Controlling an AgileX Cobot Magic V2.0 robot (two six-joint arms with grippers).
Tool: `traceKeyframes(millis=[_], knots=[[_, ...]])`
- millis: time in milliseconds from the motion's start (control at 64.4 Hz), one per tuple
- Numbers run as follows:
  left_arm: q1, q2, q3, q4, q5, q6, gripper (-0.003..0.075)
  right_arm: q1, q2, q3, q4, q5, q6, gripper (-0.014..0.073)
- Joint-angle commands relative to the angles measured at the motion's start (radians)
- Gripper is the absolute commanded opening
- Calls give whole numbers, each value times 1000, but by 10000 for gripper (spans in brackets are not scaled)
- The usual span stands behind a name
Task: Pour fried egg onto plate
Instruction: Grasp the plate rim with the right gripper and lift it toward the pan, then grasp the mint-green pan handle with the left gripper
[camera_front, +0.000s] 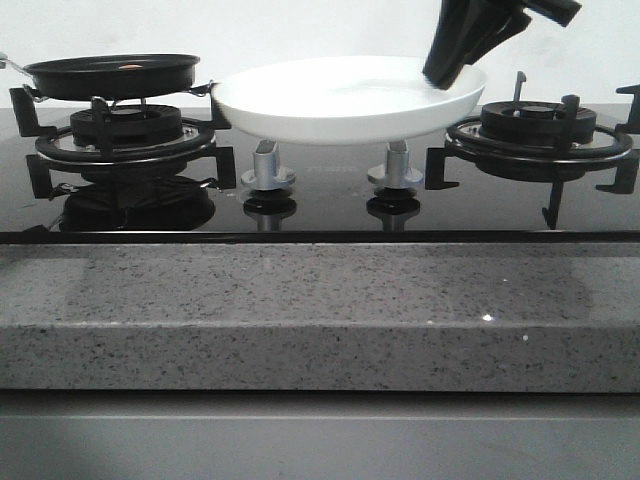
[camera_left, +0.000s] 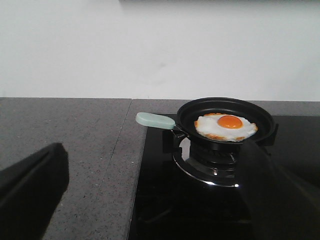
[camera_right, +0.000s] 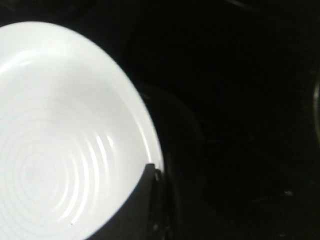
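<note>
My right fingers (camera_front: 447, 72) are clenching the far right rim of the plate (camera_front: 330, 105), and they are holding it raised above the middle of the black glass stove (camera_front: 320, 205), over the two silver knobs (camera_front: 268, 172). In my right wrist view the plate (camera_right: 60, 145) is showing its ringed white inside, and one dark finger (camera_right: 137, 210) is lying across its edge.

The fried egg (camera_left: 226, 126) is lying flat inside the black frying pan (camera_left: 225, 116), orange yolk facing up. The pan is sitting on the left burner (camera_front: 125, 135), and its pale green handle (camera_left: 155, 120) is sticking out toward the grey speckled desk (camera_left: 65, 135). From the front, the pan (camera_front: 112, 74) is standing just beside the plate's left edge, with only a sliver of the egg showing above its rim.

My left fingers (camera_left: 35, 180) are hanging released and wide apart, well short of the pan, gripping nothing.
</note>
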Motion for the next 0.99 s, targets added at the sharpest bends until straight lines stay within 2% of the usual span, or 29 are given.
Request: traceKeyframes(millis=[0,140,559,761,979], knots=[[1,8,-33,2,-72,-9,670,3,-110,84,113,-126,-67,-64],[1,8,-33,2,-72,-9,670,3,-138,147,126,-174,-74,-64],[1,8,-33,-3,-72,-9,670,2,-138,148,126,-174,-74,-67],[1,56,-57,-210,-18,-9,670,2,-138,148,126,-174,-74,-67],[1,295,-214,-349,114,-9,670,1,-138,148,126,-174,-74,-67]])
